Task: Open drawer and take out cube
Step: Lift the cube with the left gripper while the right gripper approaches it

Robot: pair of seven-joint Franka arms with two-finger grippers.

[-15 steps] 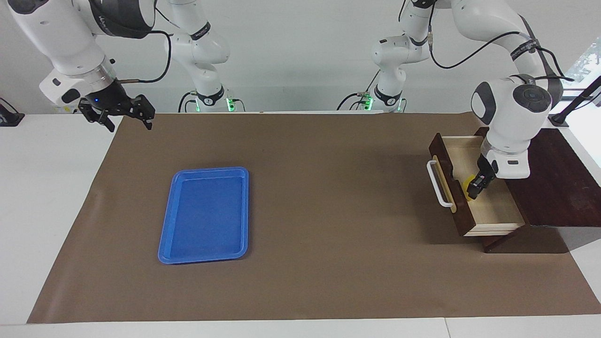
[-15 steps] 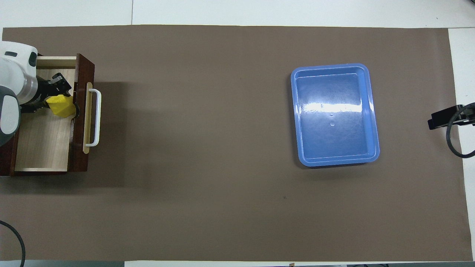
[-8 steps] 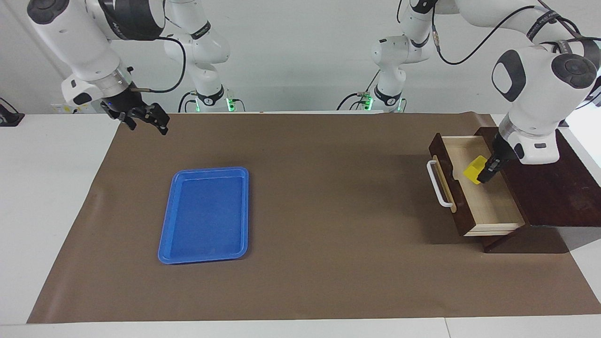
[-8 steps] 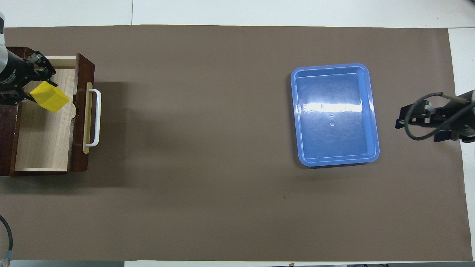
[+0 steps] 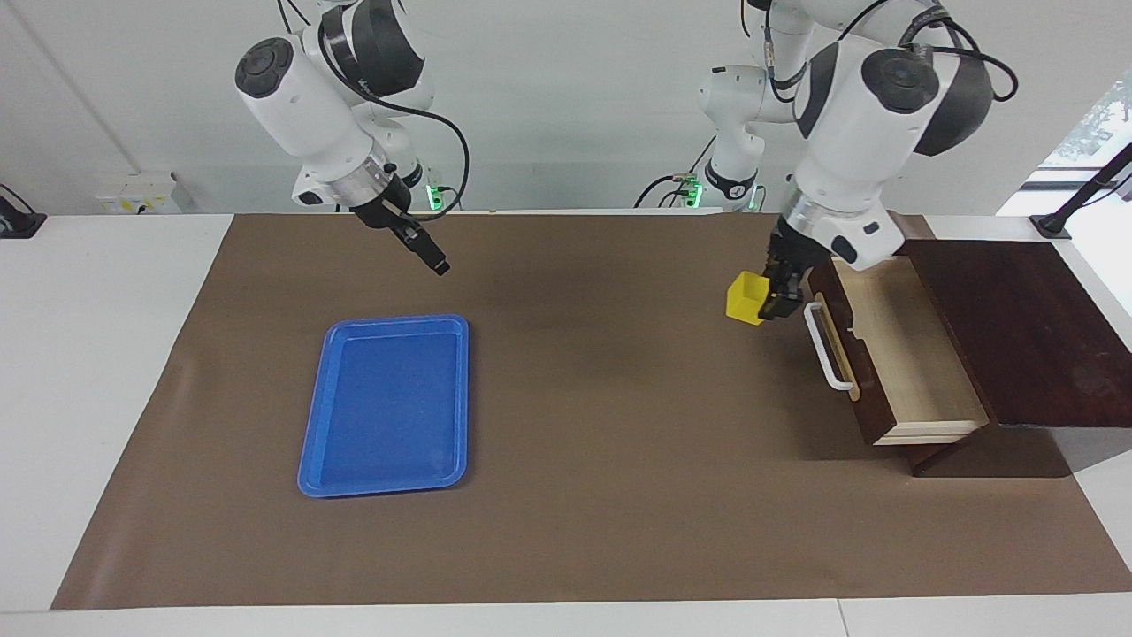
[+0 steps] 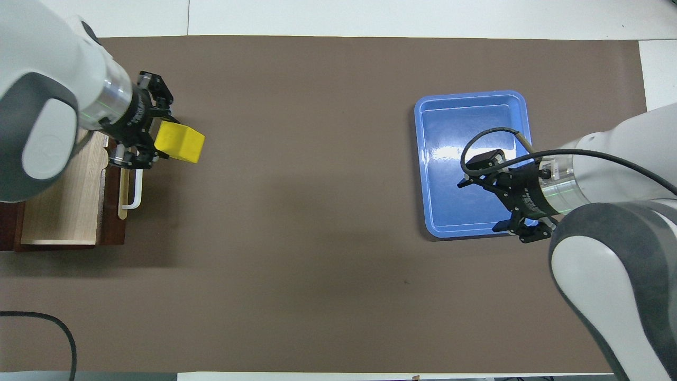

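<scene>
- The left gripper [image 5: 771,303], clamped on the small bright yellow cube [image 5: 745,297], hangs in the air above the brown mat [image 5: 601,442], just clear of the pulled-out drawer's white bar handle [image 5: 824,347].
- In the overhead view the yellow cube [image 6: 180,143] shows over bare mat [image 6: 317,264], past the drawer front, with the left gripper [image 6: 153,138] gripping the side of it that faces the drawer.
- The dark brown wooden box's drawer [image 5: 911,363] stands open at the left arm's end of the table, its pale light-wood interior [image 6: 69,196] with nothing showing in the visible part; the arm's wrist covers part of it from above.
- The dark brown box [image 5: 1017,327] itself sits at the mat's edge, one corner reaching onto the white tabletop [image 5: 106,354].
- The right gripper [image 5: 427,250] is raised over the mat, over the robots' end of the flat blue plastic tray [image 5: 389,402]; its jaws stand wide apart, holding nothing.
- From overhead the right gripper [image 6: 497,193] overlaps the blue tray [image 6: 476,100], but the facing view shows it well above the tray.
- A wide stretch of unoccupied brown mat lies between the cube and the tray, and a broad band runs along the edge farthest from the robots.
</scene>
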